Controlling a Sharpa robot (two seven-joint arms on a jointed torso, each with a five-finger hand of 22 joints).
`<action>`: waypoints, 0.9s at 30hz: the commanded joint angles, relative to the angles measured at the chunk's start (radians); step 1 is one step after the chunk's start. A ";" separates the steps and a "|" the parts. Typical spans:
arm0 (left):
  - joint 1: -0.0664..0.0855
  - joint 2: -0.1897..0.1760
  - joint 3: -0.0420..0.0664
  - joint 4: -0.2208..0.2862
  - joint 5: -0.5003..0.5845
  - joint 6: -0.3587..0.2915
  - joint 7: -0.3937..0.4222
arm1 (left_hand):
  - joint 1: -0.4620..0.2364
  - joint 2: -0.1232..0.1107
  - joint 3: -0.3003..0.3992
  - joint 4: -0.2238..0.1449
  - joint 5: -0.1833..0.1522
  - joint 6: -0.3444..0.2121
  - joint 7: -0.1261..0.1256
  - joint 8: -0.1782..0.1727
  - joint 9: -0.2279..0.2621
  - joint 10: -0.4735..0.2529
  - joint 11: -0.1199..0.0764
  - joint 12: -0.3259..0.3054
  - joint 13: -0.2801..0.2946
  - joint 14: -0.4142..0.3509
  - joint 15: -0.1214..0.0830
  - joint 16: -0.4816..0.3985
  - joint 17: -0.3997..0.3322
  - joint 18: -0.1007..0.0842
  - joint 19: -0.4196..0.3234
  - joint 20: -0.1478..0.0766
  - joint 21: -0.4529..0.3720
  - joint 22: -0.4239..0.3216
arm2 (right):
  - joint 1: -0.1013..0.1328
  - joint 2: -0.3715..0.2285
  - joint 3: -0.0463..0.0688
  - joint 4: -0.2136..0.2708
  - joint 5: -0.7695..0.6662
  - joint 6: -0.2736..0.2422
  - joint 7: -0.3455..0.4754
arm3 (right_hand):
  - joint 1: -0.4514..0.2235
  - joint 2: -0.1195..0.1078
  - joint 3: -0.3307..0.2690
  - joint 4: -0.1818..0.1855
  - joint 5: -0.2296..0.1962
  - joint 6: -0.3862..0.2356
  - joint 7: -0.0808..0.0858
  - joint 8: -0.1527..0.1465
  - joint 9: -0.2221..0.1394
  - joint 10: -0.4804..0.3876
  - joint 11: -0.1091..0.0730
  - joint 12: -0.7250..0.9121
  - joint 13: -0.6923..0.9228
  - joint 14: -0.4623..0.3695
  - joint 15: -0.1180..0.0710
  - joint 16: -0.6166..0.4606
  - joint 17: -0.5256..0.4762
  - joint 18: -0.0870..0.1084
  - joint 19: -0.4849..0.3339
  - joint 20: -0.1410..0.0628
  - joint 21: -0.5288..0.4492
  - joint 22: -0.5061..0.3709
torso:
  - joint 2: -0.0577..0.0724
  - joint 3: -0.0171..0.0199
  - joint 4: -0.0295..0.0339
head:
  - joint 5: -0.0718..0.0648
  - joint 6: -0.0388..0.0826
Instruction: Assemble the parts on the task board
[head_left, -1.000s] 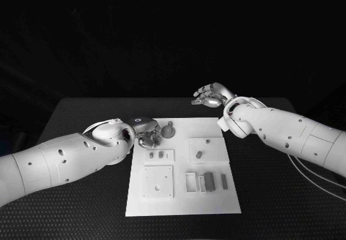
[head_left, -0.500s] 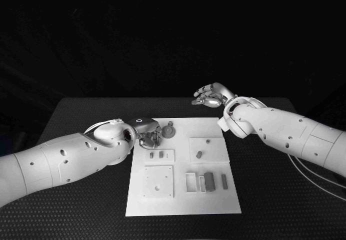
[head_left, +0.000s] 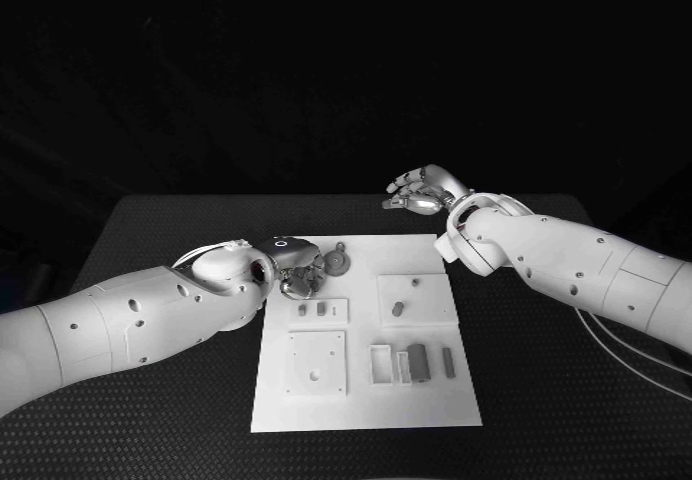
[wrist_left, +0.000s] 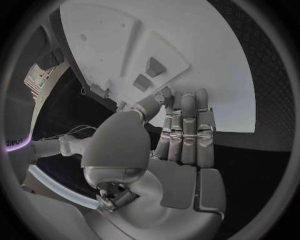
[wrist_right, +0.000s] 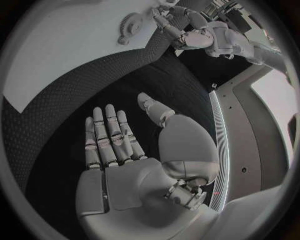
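Lying on a black textured table (head_left: 173, 230), the white task board (head_left: 368, 400) carries grey parts (head_left: 418, 362) in recesses. The left hand (head_left: 299, 268) reaches over the board's far-left corner beside a gear-like part (head_left: 336, 261); whether it grips anything, I cannot tell. The right hand (head_left: 421, 192) hovers released, fingers partly curled, beyond the board's far edge. Darkness surrounds the table.

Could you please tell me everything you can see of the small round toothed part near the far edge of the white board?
The gear is a small grey toothed disc with a short tab at its far side. It looks like matt plastic. It lies on the task board near the far edge, left of the middle. The left hand is right beside it with fingers reaching toward it; whether they touch it I cannot tell.
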 joint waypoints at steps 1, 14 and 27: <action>-0.008 0.006 -0.006 0.000 -0.005 0.021 0.009 | -0.012 0.000 0.006 0.002 -0.005 0.007 0.001 0.003 -0.001 0.007 0.001 -0.007 0.000 0.008 -0.001 0.004 0.000 0.011 0.006 -0.002 -0.004 0.001 | 0.000 0.000 0.000 0.000 -0.001 0.012 0.003 | -0.009 0.005 -0.001 0.003 -0.004 -0.006 0.034 0.007 -0.002 0.004 0.002 -0.006 -0.002 0.001 0.005 -0.007 -0.001 -0.005 0.003 0.001 -0.003 0.001 | 0.000 -0.0002 -0.0004 | -0.001 -0.001; -0.008 0.005 -0.007 -0.002 -0.005 0.020 0.014 | -0.012 0.001 0.007 0.002 -0.005 0.009 0.000 0.004 -0.001 0.008 0.000 -0.007 0.001 0.008 -0.002 0.005 0.000 0.011 0.006 -0.003 -0.004 0.002 | 0.000 0.000 0.000 0.000 -0.001 0.015 0.004 | -0.011 0.004 -0.002 0.006 -0.004 -0.007 0.035 0.007 -0.003 0.004 0.002 -0.006 -0.005 0.001 0.006 -0.008 -0.002 -0.005 0.003 0.001 -0.005 0.003 | -0.001 -0.0006 0.0015 | -0.003 -0.001; -0.008 0.001 -0.007 -0.008 0.026 0.020 -0.023 | -0.021 -0.037 -0.005 -0.001 -0.006 -0.106 0.049 -0.053 -0.026 -0.069 0.027 -0.027 -0.007 -0.024 0.023 -0.003 -0.006 0.015 -0.017 0.017 -0.034 0.003 | -0.001 -0.002 -0.001 -0.002 -0.001 0.014 0.002 | -0.012 0.003 -0.003 0.007 -0.004 -0.009 0.035 0.008 -0.005 0.003 0.003 -0.007 -0.009 -0.001 0.006 -0.009 -0.003 -0.004 0.004 0.001 -0.006 0.004 | 0.000 0.0000 0.0012 | -0.005 -0.002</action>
